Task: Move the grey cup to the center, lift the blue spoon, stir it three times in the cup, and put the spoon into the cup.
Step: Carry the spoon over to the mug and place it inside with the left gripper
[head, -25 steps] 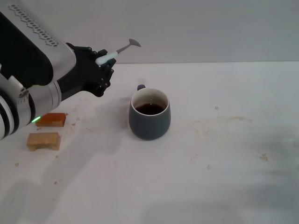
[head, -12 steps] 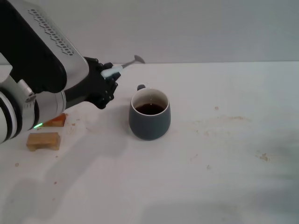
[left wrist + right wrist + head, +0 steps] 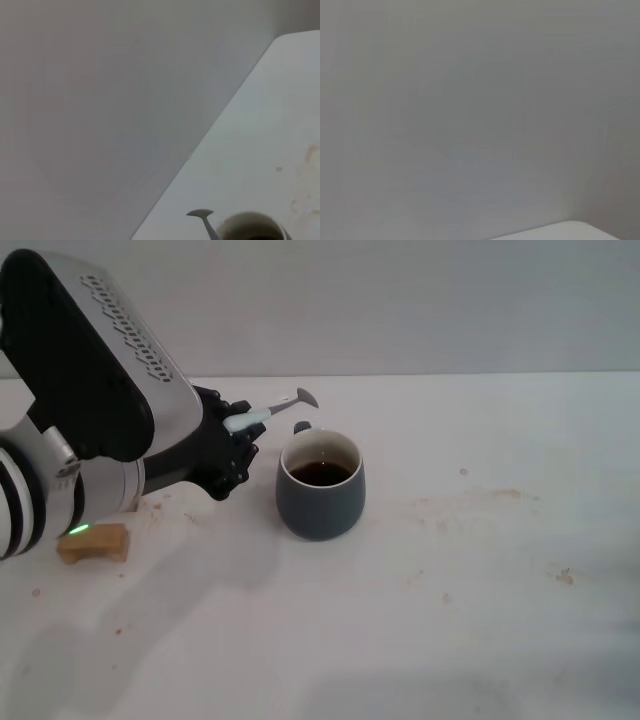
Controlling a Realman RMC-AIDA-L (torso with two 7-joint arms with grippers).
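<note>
The grey cup stands near the middle of the white table, dark liquid inside, its handle turned to the far side. My left gripper is just left of the cup and shut on the pale handle of the blue spoon. The spoon's metal bowl points up and right, above the cup's far left rim. In the left wrist view the spoon bowl shows beside the cup rim. The right gripper is out of view.
A tan wooden block lies on the table at the left, below my left arm. Faint brown stains mark the table to the right of the cup. A plain grey wall stands behind the table.
My left arm has moved right and down with the spoon, bringing its bowl from well above the table to just over the cup's far left rim. The cup has not moved.
</note>
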